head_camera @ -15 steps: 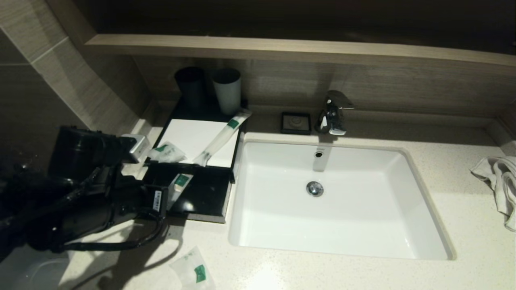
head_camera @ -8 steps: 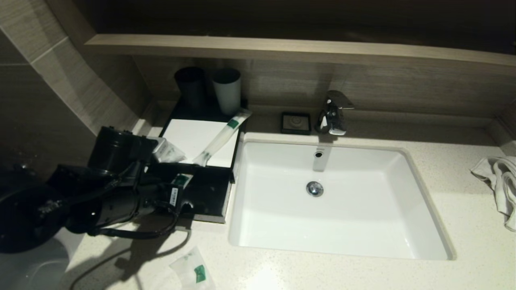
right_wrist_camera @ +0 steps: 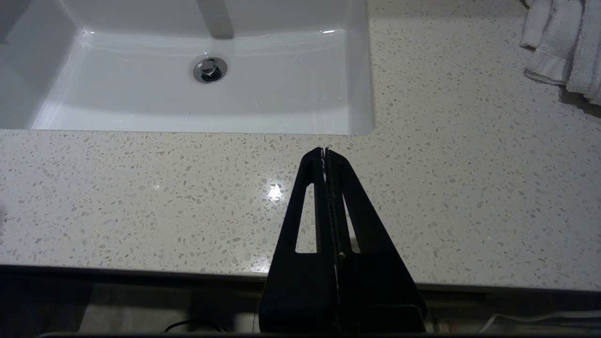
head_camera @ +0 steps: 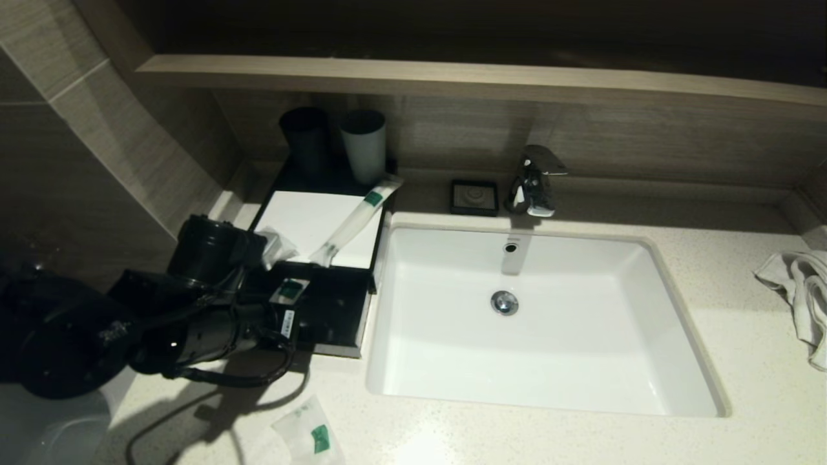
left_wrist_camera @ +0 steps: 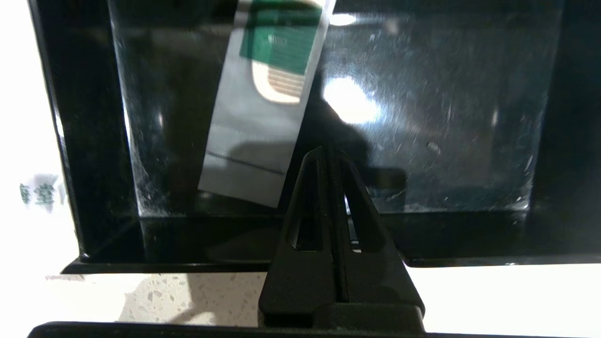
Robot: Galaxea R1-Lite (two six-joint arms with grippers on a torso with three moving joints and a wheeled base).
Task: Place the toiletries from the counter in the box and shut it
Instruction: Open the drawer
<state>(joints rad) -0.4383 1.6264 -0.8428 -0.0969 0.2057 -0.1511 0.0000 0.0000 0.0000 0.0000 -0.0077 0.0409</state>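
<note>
1. Head view — the left arm reaches in over the tabletop's (head_camera: 581, 445) left end, and its left claw (head_camera: 298, 321) sits right at the front edge of the box's pulled-out drawer (head_camera: 329, 310). The box (head_camera: 310, 219) lies at the left end of the tabletop, just beside the sink (head_camera: 549, 323). One long sachet (head_camera: 355, 221) lies slantwise across the box's white top panel, its far end past the panel's back corner near the grey cup (head_camera: 364, 143). A short pouch (head_camera: 276, 245) rests at the panel's left edge, partly behind the arm. A green-labelled sachet (head_camera: 289, 290) lies inside the drawer. Another short pouch (head_camera: 309, 434) sits on the tabletop near its front edge, well apart from the box. A black cup (head_camera: 303, 139) stands beside the grey one; a small black dish (head_camera: 474, 196) and the tap (head_camera: 533, 181) are at the back, and a towel (head_camera: 801, 297) is at the right end.

2. Left wrist view — the claw (left_wrist_camera: 331, 155) is pinched tight, nothing between its fingers, tips over the drawer's (left_wrist_camera: 422, 141) front wall. The sachet (left_wrist_camera: 263, 108) lies flat on the glossy drawer floor, just beside the tips.

3. Right wrist view — the right claw (right_wrist_camera: 325, 152) is pressed together and empty, hanging over the bare speckled tabletop (right_wrist_camera: 141, 197) in front of the sink (right_wrist_camera: 188, 94), with the towel (right_wrist_camera: 563, 42) off at the far corner.
</note>
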